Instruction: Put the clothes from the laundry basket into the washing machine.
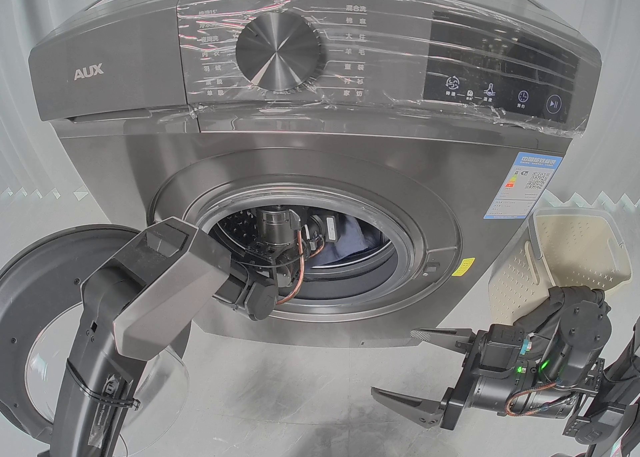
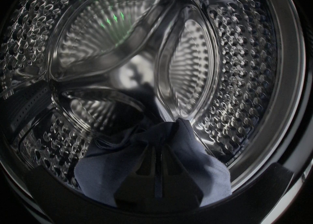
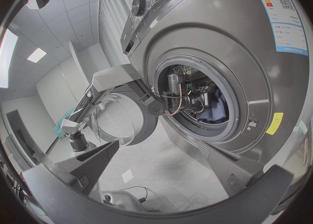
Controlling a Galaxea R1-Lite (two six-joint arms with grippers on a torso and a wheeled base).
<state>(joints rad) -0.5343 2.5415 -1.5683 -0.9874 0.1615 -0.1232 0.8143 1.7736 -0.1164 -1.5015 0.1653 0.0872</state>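
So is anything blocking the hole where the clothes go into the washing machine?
Nothing blocks it. The door is swung open to the side, and the blue cloth is already inside the drum, with the left arm through the opening.

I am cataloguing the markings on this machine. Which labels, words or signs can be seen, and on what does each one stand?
Brand lettering: white, on the washing machine's drawer front.
Programme names around the dial: too small under film.
Icons with tiny captions: on the dark touch panel.
Blue energy label: print too small.
Yellow sticker, on the front: blurred.
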